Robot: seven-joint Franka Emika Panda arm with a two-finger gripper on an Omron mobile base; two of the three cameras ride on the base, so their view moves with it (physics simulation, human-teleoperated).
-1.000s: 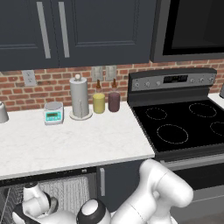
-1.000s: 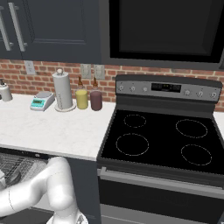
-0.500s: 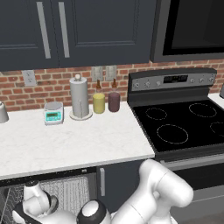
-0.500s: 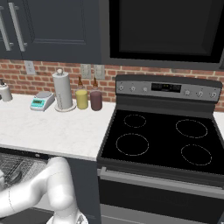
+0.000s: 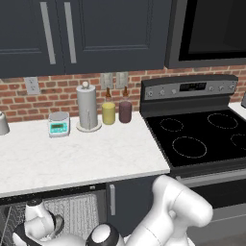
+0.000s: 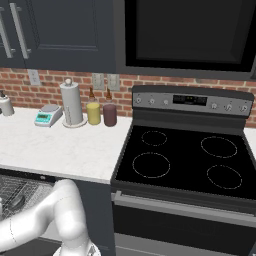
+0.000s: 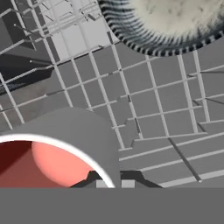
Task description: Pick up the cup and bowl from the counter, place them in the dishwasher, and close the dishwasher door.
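Observation:
My gripper (image 7: 113,181) is shut on the rim of the cup (image 7: 57,144), a white-grey cup with a red inside at the lower left of the hand view. The cup sits low over the grey wire rack (image 7: 153,87) of the dishwasher (image 5: 77,214). The bowl (image 7: 175,17), grey with a speckled inside, rests on the rack just beyond the cup. In the right base view the bowl (image 6: 16,201) lies in the rack beside my arm. The white counter (image 5: 81,158) lies above the rack. The dishwasher door is out of view.
At the back of the counter stand a paper towel roll (image 5: 87,106), a yellow jar (image 5: 108,113), a maroon jar (image 5: 125,111), a small scale (image 5: 59,123) and a grey canister (image 5: 3,124). The black stovetop (image 5: 202,139) is to the right.

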